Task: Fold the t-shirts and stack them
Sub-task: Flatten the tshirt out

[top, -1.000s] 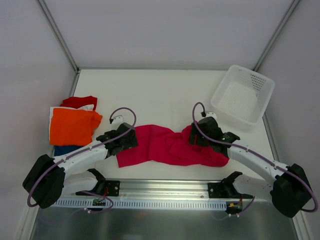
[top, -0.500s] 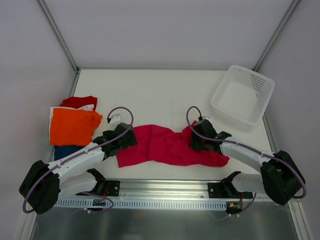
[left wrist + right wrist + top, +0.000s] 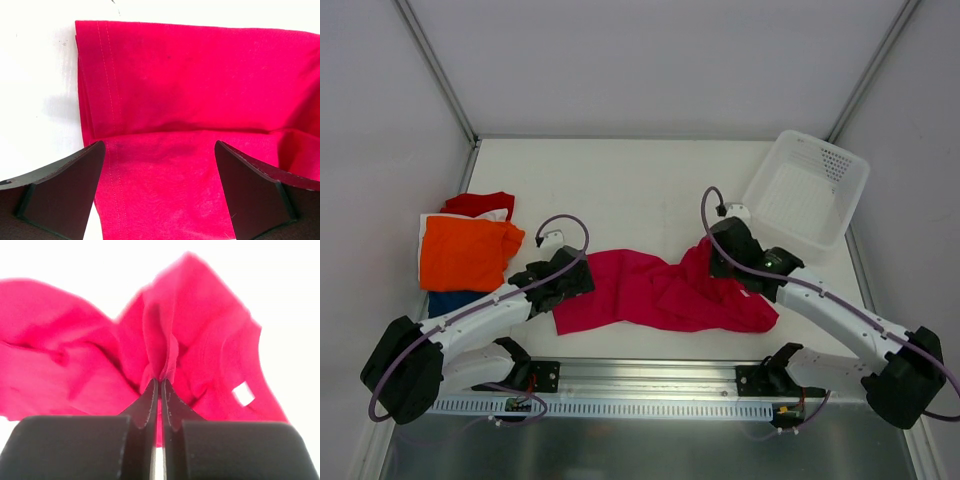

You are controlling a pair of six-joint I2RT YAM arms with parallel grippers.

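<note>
A magenta-pink t-shirt (image 3: 650, 295) lies crumpled lengthwise near the table's front edge. My left gripper (image 3: 582, 283) hovers over its left end, open, with hemmed pink cloth (image 3: 190, 85) between the wide-spread fingers (image 3: 65, 185) and nothing gripped. My right gripper (image 3: 715, 264) is shut on a pinched ridge of the shirt (image 3: 200, 325) at its right end, near a white label (image 3: 243, 393), and the cloth bunches upward there. A pile of folded t-shirts sits at the left: orange (image 3: 468, 250) on top, red (image 3: 480, 203), white and dark blue (image 3: 450, 298) showing beneath.
A white perforated plastic basket (image 3: 806, 190) stands at the back right, close behind the right arm. A metal rail (image 3: 640, 385) runs along the near edge between the arm bases. White walls enclose the table on three sides.
The right gripper's jaws have closed on a fold of the pink shirt and drawn it up and back slightly. The left gripper stays open in about the same spot.
</note>
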